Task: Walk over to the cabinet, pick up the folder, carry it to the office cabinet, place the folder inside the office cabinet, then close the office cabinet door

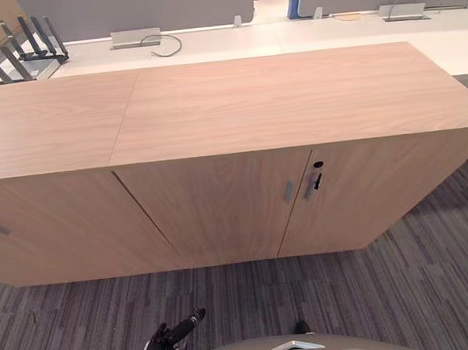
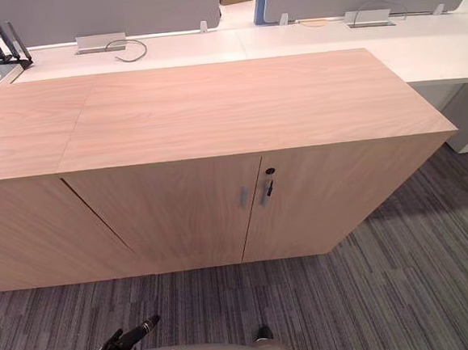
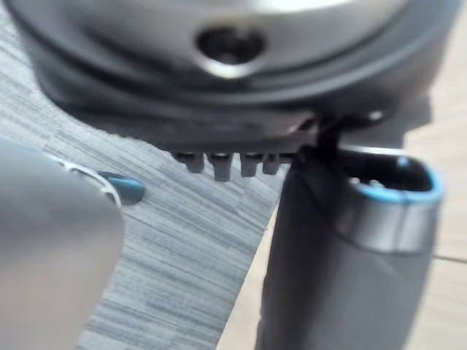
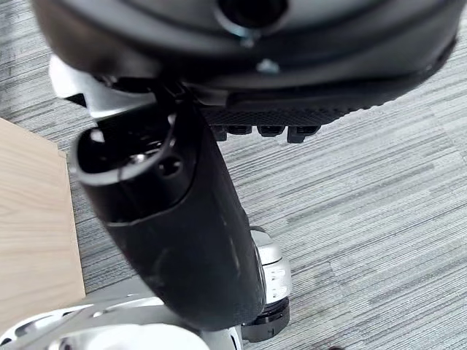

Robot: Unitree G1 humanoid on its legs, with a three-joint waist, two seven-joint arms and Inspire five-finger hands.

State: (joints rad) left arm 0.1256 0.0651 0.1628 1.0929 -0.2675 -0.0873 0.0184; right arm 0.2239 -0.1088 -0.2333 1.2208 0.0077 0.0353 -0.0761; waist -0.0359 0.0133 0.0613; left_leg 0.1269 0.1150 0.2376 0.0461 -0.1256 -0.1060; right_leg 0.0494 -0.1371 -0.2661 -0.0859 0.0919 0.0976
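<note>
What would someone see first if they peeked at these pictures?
A big, light wooden cabinet stretches across the middle, its doors shut, with two small grey handles where the doors meet. Behind it, a black rack stands at the far left of a white desk, and striped grey carpet lies in front.

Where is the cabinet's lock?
In the left eye view, the lock sits near the top of the cabinet's right door, just above its grey handle.

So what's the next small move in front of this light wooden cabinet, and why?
Probably lift the left hand to the grey metal handle: the light wooden cabinet is shut, and this hand and the right hand hang low, empty.
</note>
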